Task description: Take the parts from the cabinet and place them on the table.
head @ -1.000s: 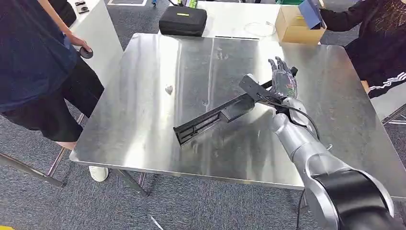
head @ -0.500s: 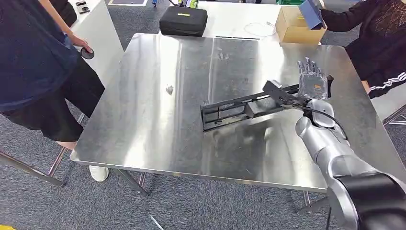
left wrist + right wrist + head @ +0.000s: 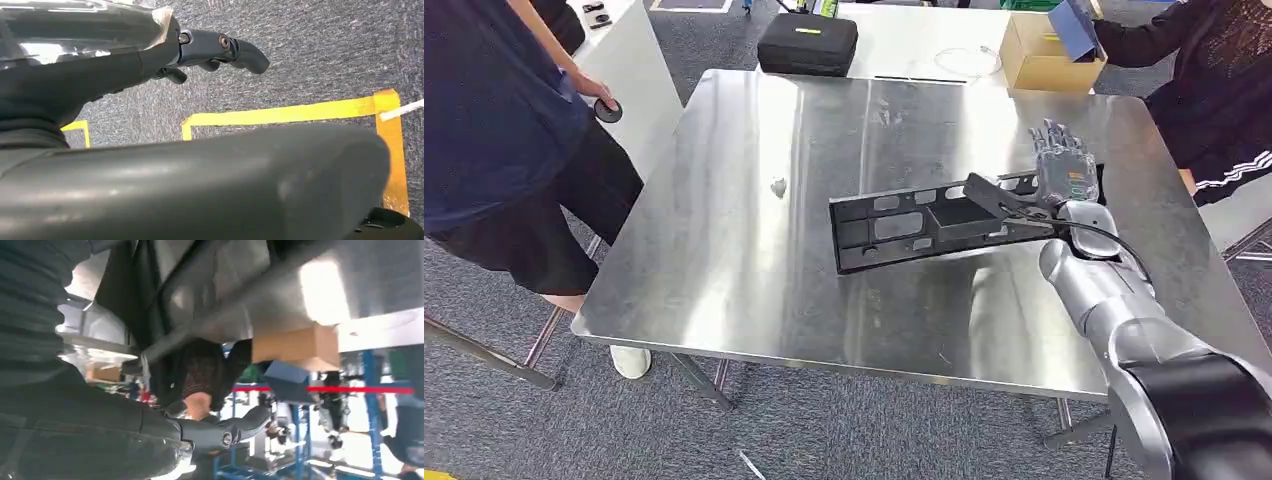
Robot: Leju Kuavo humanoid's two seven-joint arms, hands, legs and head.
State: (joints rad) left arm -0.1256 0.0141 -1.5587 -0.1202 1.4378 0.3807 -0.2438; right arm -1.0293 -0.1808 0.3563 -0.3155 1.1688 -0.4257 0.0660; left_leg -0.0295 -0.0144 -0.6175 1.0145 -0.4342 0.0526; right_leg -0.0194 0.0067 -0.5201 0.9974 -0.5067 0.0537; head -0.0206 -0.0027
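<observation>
A long black plastic part point(image 3: 924, 225) with cut-out windows lies almost flat just over the steel table point(image 3: 754, 270), right of its middle. My right hand point(image 3: 1064, 175) holds the part by its right end, with the fingers pointing up and away from me. In the right wrist view the dark part point(image 3: 150, 295) runs close past my right hand point(image 3: 150, 440), whose thumb sticks out. My left hand point(image 3: 220, 50) hangs over grey carpet with yellow tape lines, loosely bent and holding nothing.
A small pale scrap point(image 3: 776, 186) lies on the table left of the part. A black case point(image 3: 806, 42) and a cardboard box point(image 3: 1044, 55) sit on the far table. One person point(image 3: 494, 120) stands at the left edge, another point(image 3: 1214, 90) at the right.
My right hand carried the black part to the right and farther from me. The part swung from a steep slant to nearly level and sank toward the table.
</observation>
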